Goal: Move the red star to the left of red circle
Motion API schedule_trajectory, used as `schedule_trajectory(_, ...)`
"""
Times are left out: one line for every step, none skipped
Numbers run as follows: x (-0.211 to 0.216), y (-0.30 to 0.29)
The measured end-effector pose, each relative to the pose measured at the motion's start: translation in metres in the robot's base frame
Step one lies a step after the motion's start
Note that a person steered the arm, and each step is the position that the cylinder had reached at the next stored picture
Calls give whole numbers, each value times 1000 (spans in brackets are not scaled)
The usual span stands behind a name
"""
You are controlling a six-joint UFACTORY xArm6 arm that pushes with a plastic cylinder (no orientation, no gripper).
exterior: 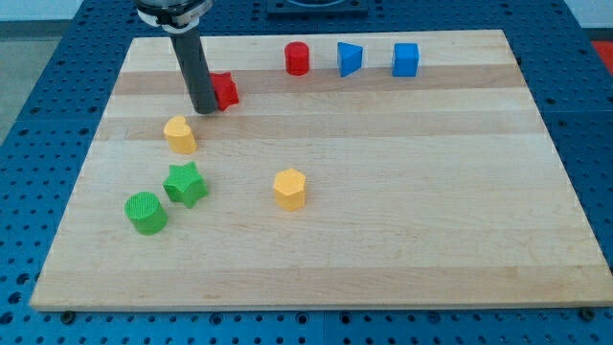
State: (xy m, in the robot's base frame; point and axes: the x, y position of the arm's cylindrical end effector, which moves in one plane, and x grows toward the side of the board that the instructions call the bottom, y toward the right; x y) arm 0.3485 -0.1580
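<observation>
The red star [226, 91] lies near the view's top left on the wooden board. My tip [204, 109] touches its left side, and the rod hides part of the star. The red circle [298, 58] stands further right and a little higher, near the board's top edge. The star is to the left of and slightly below the circle, a gap apart.
A blue triangle [351, 59] and a blue cube [406, 59] sit right of the red circle. A yellow heart [179, 134] lies just below my tip. A green star [186, 184], a green circle [146, 212] and a yellow hexagon [289, 188] lie lower down.
</observation>
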Motion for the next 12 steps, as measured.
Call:
schedule_trajectory(-7, -4)
schedule_trajectory(-27, -5)
schedule_trajectory(-18, -4)
schedule_trajectory(1, 16)
schedule_trajectory(-33, 30)
schedule_trajectory(-50, 34)
schedule_trajectory(-42, 22)
schedule_trajectory(-47, -9)
schedule_trajectory(-58, 6)
schedule_trajectory(-79, 25)
schedule_trajectory(-77, 27)
schedule_trajectory(-33, 16)
